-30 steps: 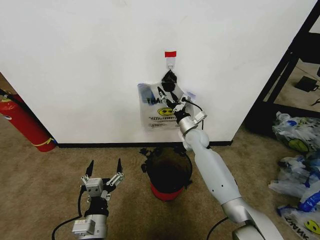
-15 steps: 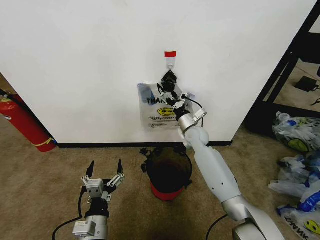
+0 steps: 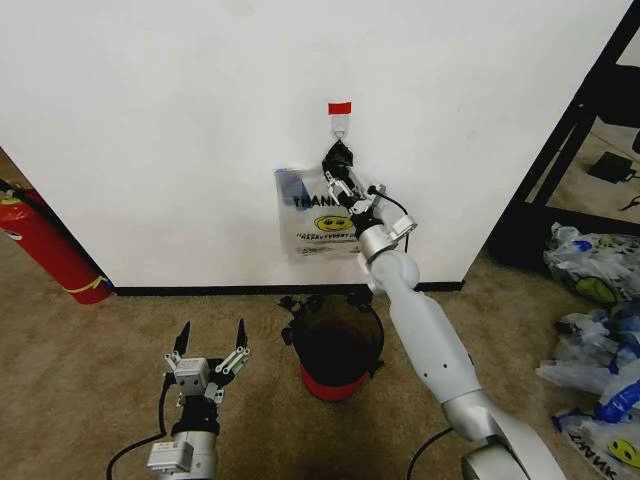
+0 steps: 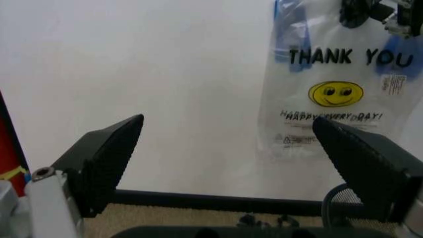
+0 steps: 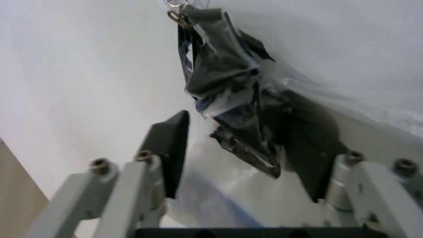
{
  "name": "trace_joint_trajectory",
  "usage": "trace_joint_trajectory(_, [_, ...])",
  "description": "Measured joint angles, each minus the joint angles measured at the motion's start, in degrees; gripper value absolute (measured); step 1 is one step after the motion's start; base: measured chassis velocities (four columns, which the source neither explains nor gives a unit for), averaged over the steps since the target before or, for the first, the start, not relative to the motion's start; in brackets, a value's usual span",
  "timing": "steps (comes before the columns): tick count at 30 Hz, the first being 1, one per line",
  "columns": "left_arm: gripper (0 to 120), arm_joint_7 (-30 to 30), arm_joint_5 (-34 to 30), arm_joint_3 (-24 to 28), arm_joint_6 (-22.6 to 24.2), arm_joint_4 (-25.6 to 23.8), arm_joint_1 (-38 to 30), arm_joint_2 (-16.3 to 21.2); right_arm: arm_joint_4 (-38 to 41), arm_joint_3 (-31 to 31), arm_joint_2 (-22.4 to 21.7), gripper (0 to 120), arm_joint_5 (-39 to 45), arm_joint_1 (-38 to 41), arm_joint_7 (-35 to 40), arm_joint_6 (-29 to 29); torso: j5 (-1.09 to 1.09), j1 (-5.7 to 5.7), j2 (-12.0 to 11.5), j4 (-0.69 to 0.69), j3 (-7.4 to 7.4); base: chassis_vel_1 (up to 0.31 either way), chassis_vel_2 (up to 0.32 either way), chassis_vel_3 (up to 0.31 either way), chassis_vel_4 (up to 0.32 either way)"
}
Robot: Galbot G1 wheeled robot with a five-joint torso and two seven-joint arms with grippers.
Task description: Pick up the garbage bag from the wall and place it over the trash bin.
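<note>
1. The garbage bag (image 3: 318, 212) hangs flat on the wall (image 3: 150, 130) at centre frame in the head view, its gathered dark handles running up to a small hook (image 3: 341, 125) under a short red tape strip (image 3: 341, 107).
2. My right claw (image 3: 341, 172) is raised to the bag's top, just below the hook. In the right wrist view its fingers (image 5: 168, 148) stand apart on either side of the bunched handles (image 5: 228, 104); they are not closed on the plastic, and I cannot tell whether either one touches it.
3. My left claw (image 3: 211, 343) sits low in the lower left of the head view, above the carpet, spread wide with nothing in it.
4. The trash bin (image 3: 336, 350) stands on the carpet directly below the bag, just off the black baseboard.
5. A red fire extinguisher (image 3: 45, 245) leans at the left edge; a heap of like-printed bags (image 3: 598, 330) lies at the right edge.
</note>
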Motion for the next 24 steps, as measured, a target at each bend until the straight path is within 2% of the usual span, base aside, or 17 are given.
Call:
trace_joint_trajectory(5, [100, 0.00, 0.01, 0.12, 0.00, 0.03, -0.03, 0.07, 0.38, -0.05, -0.05, 34, -0.21, -0.32, 0.12, -0.03, 0.00, 0.00, 0.00, -0.03, 0.00, 0.000, 0.000, 0.000, 0.000])
trace_joint_trajectory(7, [100, 0.00, 0.01, 0.12, 0.00, 0.02, 0.01, 0.07, 0.45, -0.23, -0.10, 22, -0.48, -0.45, 0.20, -0.04, 0.00, 0.00, 0.00, -0.03, 0.00, 0.000, 0.000, 0.000, 0.000])
trace_joint_trajectory(8, [100, 0.00, 0.01, 0.12, 0.00, 0.02, 0.01, 0.07, 0.45, -0.23, -0.10, 22, -0.48, -0.45, 0.20, -0.04, 0.00, 0.00, 0.00, -0.03, 0.00, 0.000, 0.000, 0.000, 0.000])
trace_joint_trajectory(13, [100, 0.00, 0.07, -0.02, -0.29, -0.43, 0.39, 0.01, 0.88, -0.43, -0.19, 0, -0.50, -0.40, 0.65, -0.11, 0.00, 0.00, 0.00, -0.04, 0.00, 0.000, 0.000, 0.000, 0.000])
trace_joint_trajectory(24, [100, -0.17, -0.09, -0.35, -0.44, -0.79, 0.48, 0.20, 1.20, -0.40, -0.19, 0, -0.10, -0.50, 1.20, 0.06, 0.00, 0.00, 0.00, -0.03, 0.00, 0.000, 0.000, 0.000, 0.000])
